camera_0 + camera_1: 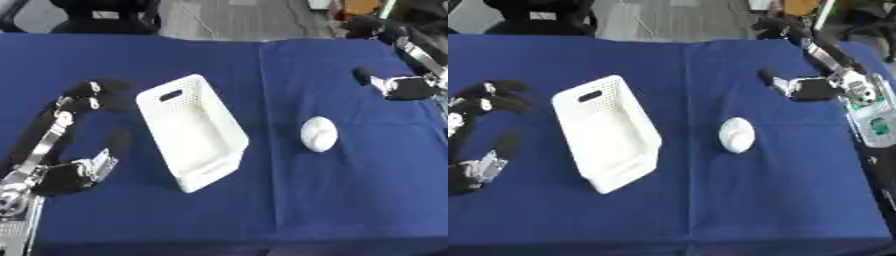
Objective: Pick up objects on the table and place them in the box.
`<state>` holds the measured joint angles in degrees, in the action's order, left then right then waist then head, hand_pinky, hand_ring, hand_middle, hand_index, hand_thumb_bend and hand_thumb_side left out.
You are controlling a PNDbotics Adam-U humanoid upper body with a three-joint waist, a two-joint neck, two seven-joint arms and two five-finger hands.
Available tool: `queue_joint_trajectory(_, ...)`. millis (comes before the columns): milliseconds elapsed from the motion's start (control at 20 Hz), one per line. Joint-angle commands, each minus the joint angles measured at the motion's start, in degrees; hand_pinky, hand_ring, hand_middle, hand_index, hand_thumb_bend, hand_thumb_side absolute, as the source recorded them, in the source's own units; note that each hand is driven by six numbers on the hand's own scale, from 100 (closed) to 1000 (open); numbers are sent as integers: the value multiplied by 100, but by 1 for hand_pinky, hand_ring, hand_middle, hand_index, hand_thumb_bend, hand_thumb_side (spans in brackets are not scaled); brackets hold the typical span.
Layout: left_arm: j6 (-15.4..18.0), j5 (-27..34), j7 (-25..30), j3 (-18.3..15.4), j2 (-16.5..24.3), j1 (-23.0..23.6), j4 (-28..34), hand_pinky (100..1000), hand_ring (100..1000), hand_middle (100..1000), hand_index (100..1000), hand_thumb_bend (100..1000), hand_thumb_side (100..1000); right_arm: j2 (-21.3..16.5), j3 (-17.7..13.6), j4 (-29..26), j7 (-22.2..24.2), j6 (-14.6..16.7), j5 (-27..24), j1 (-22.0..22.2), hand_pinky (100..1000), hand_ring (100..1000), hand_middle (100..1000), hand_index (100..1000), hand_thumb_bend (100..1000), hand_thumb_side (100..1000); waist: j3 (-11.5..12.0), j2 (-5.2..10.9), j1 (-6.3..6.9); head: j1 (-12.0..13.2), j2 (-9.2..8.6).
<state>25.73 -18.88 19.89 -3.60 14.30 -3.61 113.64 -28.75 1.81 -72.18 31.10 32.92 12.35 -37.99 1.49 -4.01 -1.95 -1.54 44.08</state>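
Note:
A white ball [318, 133] with faint reddish seam lines lies on the blue tablecloth, right of centre. Left of it stands a white perforated box [192, 132], set askew, with a handle slot at its far end and nothing inside. My right hand [808, 89] hovers beyond and to the right of the ball, well apart from it, open, with one digit pointing left. My left hand [66, 175] hovers open at the lower left, left of the box. Its fingers [87, 92] stretch over the cloth and it holds nothing.
The blue cloth [350, 200] covers the whole table, with bare stretches in front of the ball and box. A black chair [105, 15] stands past the far edge. The green and white part at the right edge is my right wrist.

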Motion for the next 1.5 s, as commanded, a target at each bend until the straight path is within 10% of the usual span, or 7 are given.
queue_joint_trajectory(50,14,24,25,1,73,-16,95,630,661,817,726,240,691,-162,-49,211,2060,1904,-63,-207,881,840,890,1000,299,564,1,86,6,-15,4)
queue_joint_trajectory(1500,22,47,78,22,72,-25,95,633,662,819,724,240,693,117,416,1273,2083,1904,1684,-468,958,863,910,1000,320,634,30,93,8,-15,4)
